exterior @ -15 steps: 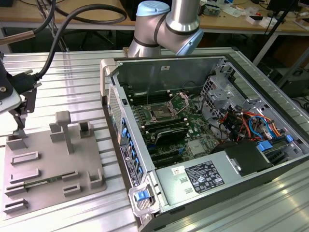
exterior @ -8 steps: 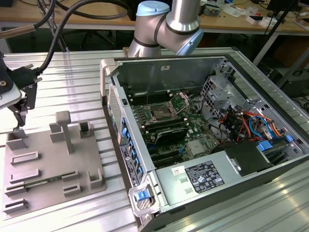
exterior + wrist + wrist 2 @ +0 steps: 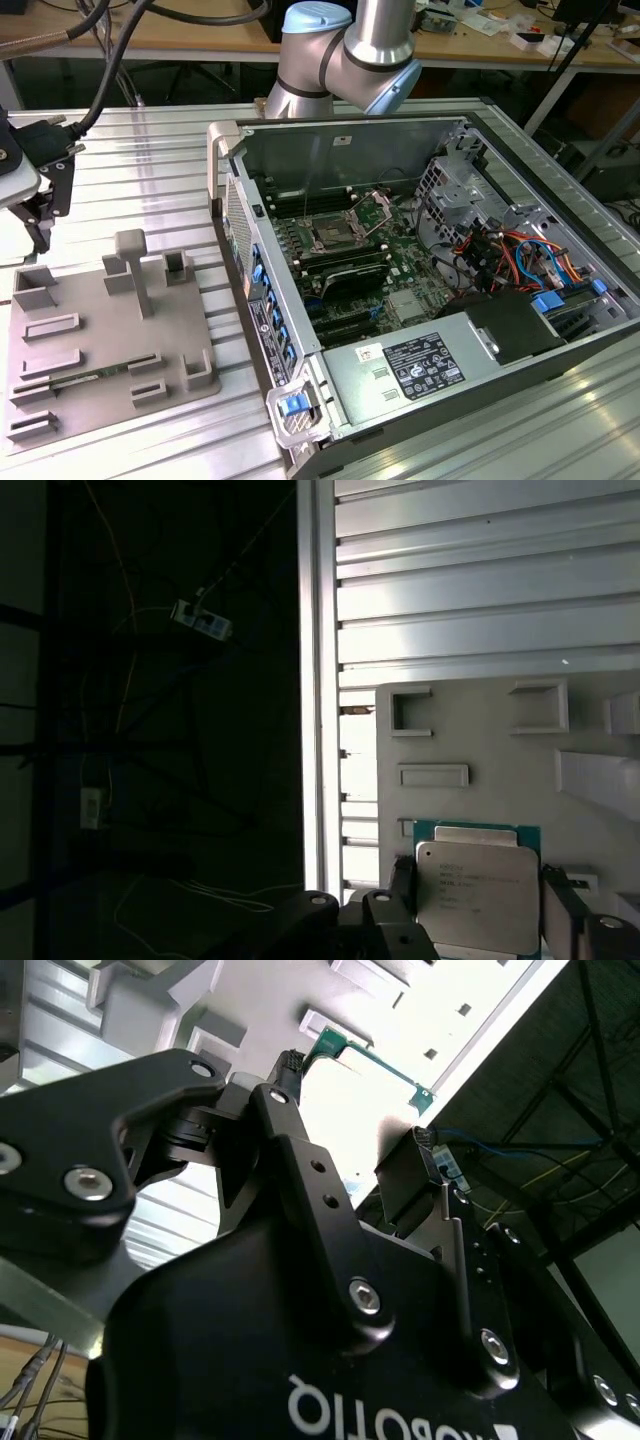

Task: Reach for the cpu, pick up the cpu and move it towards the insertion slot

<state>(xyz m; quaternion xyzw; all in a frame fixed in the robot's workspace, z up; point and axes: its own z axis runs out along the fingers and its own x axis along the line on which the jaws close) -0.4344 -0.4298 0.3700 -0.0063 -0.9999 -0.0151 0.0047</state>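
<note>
Pincer [image 3: 480, 885] clamped on flat square cpu [image 3: 478, 905], silvery metal lid w/ green rim, over matte grey fixture plate [image 3: 480, 740].

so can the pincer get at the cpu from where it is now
Likely yes: in the first wrist view the pincer sits astride the cpu, with nothing between them, and its top is uncovered.

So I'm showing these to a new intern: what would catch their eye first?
Probably the open computer case across the exterior view's right, its insertion slot gleaming on the motherboard. In the first wrist view, the silvery cpu sits right at the end effector, over the grey fixture plate.
</note>
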